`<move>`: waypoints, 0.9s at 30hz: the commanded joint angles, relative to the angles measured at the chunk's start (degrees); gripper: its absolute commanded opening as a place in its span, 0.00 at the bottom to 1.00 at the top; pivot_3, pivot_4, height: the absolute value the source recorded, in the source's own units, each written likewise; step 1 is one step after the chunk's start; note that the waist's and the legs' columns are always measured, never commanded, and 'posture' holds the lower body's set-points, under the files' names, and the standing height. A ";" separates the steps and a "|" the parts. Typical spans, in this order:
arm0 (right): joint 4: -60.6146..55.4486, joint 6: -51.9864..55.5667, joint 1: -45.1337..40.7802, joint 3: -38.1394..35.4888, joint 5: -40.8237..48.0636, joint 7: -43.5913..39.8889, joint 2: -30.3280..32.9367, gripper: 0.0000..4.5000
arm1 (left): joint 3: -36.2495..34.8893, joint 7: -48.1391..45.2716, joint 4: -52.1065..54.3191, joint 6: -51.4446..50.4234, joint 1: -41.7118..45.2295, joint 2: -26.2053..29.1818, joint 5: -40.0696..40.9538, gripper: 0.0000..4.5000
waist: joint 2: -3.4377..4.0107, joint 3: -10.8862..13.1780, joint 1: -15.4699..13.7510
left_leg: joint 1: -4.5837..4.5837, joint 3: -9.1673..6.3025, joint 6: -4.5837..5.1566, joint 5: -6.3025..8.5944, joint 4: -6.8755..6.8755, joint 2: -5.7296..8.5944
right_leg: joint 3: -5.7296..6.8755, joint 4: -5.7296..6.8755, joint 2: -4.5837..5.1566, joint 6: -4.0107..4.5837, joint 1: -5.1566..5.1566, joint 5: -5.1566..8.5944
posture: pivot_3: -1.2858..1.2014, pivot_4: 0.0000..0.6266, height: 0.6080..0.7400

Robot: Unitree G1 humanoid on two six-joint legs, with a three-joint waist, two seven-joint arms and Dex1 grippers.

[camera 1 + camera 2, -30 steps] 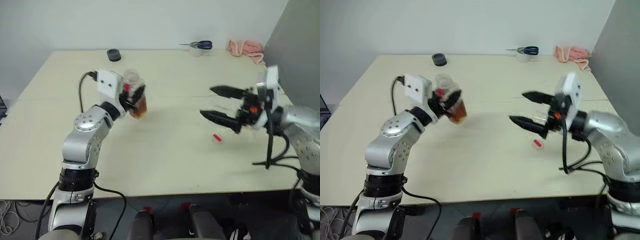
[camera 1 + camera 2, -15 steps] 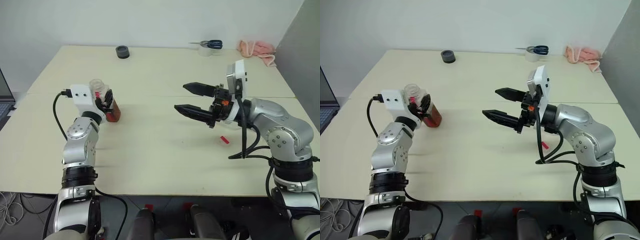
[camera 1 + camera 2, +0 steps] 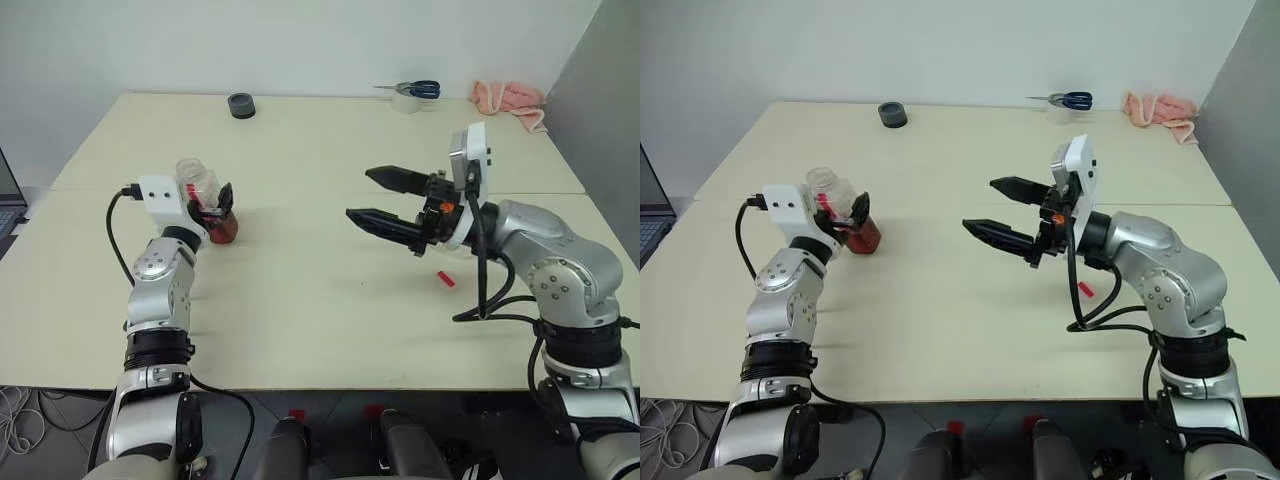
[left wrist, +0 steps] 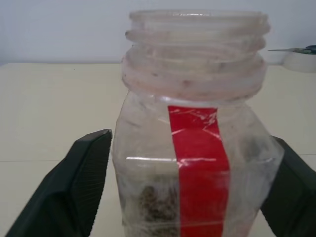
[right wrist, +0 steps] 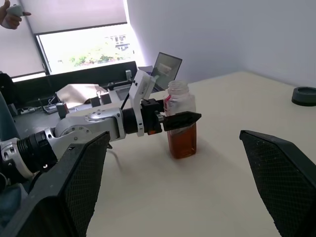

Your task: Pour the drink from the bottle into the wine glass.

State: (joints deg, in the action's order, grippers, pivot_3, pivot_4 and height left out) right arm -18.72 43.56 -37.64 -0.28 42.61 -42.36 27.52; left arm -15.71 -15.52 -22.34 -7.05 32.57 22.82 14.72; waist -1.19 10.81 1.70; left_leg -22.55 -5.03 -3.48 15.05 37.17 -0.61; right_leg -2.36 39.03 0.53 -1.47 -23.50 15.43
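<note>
The uncapped bottle (image 3: 845, 215) of tea-coloured drink (image 5: 181, 140) stands upright on the worktop (image 3: 320, 300) between the left pincer's (image 4: 182, 182) parted fingers, seemingly freed, while the right pincer (image 3: 380, 198) hangs wide open, empty.

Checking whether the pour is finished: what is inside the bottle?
Reddish-brown drink fills the lower part of the uncapped bottle; above it, the bottle looks empty. The left gripper covers part of it.

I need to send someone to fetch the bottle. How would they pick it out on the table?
On the cream table, look to its left side, at the robot's left hand. The bottle stands upright between its fingers: small, clear, uncapped, with a red label strip and reddish-brown drink inside.
</note>
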 commanded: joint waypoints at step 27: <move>29.61 -25.18 -8.89 15.63 -43.03 -17.43 29.92 1.00 | 19.83 -20.62 57.85 -33.83 -16.80 10.79 14.47 1.00 | 0.03 0.02 1.07 | 0.55 0.38 0.03 -0.01 -0.28 -0.17 | -0.34 -0.07 -0.18 0.03 0.23 0.05 | 0.52 0.24 1.00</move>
State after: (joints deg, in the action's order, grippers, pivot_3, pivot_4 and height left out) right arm 10.87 20.03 -44.25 15.40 1.31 -57.59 56.06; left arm 4.12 -34.58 33.20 -40.01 15.11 32.76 27.72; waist -1.15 10.83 2.76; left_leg -22.00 -4.65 -3.45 15.05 36.90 -0.77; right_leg -2.70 38.96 0.35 -1.44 -23.27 15.49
